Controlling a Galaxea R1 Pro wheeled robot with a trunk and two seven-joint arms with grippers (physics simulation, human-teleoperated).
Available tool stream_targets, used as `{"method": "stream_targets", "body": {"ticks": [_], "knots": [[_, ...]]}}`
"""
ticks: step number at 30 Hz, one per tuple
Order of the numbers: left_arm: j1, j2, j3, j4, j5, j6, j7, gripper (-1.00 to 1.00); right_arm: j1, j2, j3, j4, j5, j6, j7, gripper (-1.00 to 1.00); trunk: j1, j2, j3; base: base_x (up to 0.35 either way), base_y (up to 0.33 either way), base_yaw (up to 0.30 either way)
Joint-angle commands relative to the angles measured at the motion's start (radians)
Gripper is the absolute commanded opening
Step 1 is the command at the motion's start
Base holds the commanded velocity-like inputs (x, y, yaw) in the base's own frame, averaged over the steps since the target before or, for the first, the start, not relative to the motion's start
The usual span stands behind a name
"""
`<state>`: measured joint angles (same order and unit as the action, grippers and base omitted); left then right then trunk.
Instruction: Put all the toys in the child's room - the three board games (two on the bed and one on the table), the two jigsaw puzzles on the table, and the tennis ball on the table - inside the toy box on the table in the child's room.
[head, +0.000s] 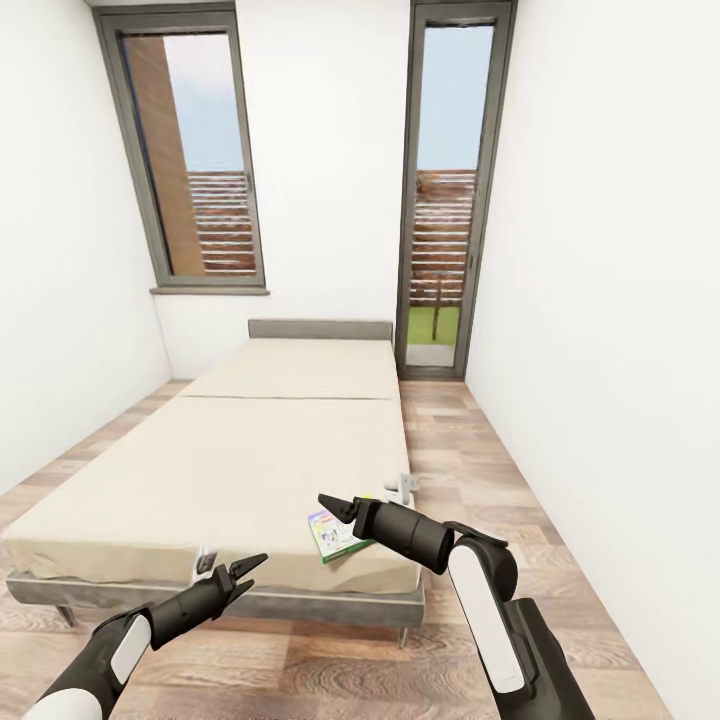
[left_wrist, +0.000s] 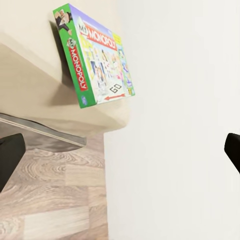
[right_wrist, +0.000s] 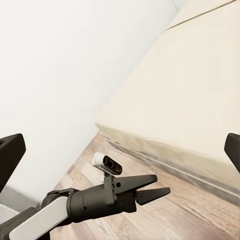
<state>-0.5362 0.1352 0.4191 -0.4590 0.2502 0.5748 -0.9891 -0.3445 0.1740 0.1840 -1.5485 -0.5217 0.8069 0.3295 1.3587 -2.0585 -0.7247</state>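
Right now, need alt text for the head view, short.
A beige bed fills a white room, with a colourful board game lying at its near right corner. The right gripper hovers open just over the game; the left gripper is open near the bed's front edge.

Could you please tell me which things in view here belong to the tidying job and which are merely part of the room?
Part of the job:
- board game, the Monopoly box at the bed's near corner
- bed

Just there:
- windows
- wood-plank floor
- white walls
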Motion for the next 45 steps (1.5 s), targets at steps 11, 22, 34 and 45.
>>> {"method": "stream_targets", "body": {"ticks": [11,22,34,45], "knots": [[-0.001,0.000,0.001,0.001,0.003,0.007,-0.002,1.00,0.000,0.001,0.001,0.001,0.003,-0.049,0.003,1.00,0.000,-0.001,-0.014,0.000,0.000,0.000],[-0.001,0.000,0.001,0.001,0.002,0.005,-0.002,1.00,0.001,0.001,0.002,0.001,0.003,-0.053,0.004,1.00,0.000,-0.001,-0.014,0.000,0.000,0.000],[-0.001,0.000,0.001,0.004,0.005,0.004,-0.002,1.00,0.000,0.001,0.002,0.001,0.002,-0.054,0.005,1.00,0.000,-0.001,-0.014,0.000,0.000,0.000],[-0.001,0.000,0.001,0.005,0.002,0.006,0.001,1.00,0.001,0.001,0.003,0.001,0.002,-0.055,0.005,1.00,0.000,-0.001,-0.014,0.115,0.000,0.000]]}}
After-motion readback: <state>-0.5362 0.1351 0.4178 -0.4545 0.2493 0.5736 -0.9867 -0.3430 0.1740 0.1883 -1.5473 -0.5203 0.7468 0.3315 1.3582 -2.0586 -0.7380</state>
